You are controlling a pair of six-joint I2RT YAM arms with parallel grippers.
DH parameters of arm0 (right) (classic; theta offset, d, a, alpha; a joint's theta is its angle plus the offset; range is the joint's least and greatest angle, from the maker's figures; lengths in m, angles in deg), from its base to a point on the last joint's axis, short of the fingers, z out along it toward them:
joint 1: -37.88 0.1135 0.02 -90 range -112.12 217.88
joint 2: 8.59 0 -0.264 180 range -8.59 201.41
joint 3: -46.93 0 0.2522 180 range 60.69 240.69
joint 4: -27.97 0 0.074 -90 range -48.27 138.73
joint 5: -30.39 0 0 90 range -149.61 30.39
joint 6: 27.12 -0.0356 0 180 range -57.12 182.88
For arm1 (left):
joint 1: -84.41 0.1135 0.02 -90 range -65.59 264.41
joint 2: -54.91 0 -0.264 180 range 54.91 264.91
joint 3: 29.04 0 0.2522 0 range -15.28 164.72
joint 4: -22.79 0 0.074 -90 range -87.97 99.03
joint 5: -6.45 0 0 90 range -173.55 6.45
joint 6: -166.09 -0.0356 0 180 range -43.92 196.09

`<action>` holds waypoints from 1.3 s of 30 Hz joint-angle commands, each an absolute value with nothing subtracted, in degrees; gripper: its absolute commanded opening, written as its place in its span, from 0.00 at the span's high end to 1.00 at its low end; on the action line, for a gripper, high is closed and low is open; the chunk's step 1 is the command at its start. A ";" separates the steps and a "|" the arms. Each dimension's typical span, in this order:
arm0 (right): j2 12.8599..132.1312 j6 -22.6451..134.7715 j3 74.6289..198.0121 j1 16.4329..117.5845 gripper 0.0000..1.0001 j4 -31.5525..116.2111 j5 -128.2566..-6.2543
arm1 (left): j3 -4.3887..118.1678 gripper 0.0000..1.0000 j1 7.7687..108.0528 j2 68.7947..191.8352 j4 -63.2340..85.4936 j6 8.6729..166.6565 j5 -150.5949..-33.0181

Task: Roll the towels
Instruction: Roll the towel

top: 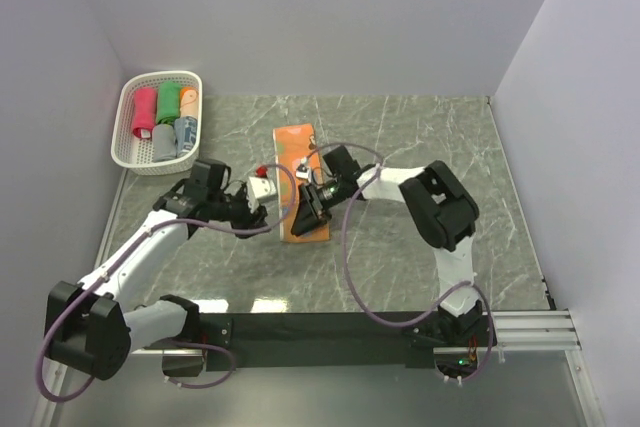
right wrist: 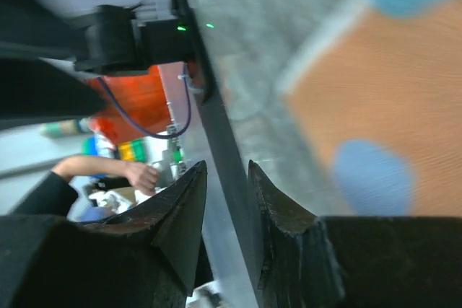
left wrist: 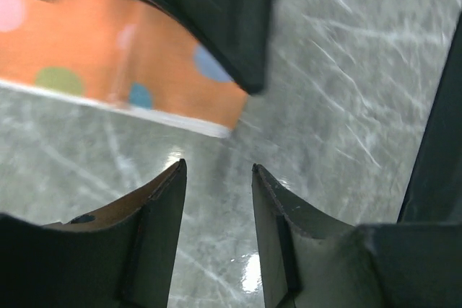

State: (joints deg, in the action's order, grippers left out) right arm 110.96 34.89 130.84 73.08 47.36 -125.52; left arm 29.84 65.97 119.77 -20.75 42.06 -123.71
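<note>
Centre of the table (top: 430, 147): orange spotted towel (top: 296, 145) is lying flat, long side running up the frame. Guessing that's so it's getting rolled from the near end.
Right gripper (right wrist: 227, 167): sitting low over the towel's near end, jaws parted a little, gripping nothing.
Left gripper (left wrist: 216, 169): hovering just left of that same near corner, jaws apart and empty. Probably lining up to help tuck the edge.
Basket (top: 122, 122): sitting upper left of the frame, holding rolled towels (top: 168, 105), likely keeping finished ones out of the way.

Orange towel (top: 296, 150): near portion partly hidden beneath right gripper (top: 308, 210). Right wrist view: towel blurred, cut off at right edge. Left wrist view: cut off at top and left.
</note>
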 commanded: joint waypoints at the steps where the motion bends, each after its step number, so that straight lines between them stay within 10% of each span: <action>1: 102.78 42.30 135.39 71.02 0.63 55.97 -124.13 | 27.18 0.53 61.48 118.98 -21.13 33.73 -123.10; 28: 120.53 51.18 142.69 71.02 0.72 64.76 -117.01 | 22.43 0.47 40.38 142.44 6.30 26.16 -97.00; 39: 116.84 53.21 149.53 66.81 0.42 70.55 -116.92 | 30.51 0.88 40.90 142.80 -14.85 29.94 -111.92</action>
State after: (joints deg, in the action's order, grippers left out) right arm 119.90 50.28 145.57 70.04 68.04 -120.98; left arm 28.73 41.01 143.62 -2.31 28.01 -103.49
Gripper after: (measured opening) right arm 0.542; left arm 0.138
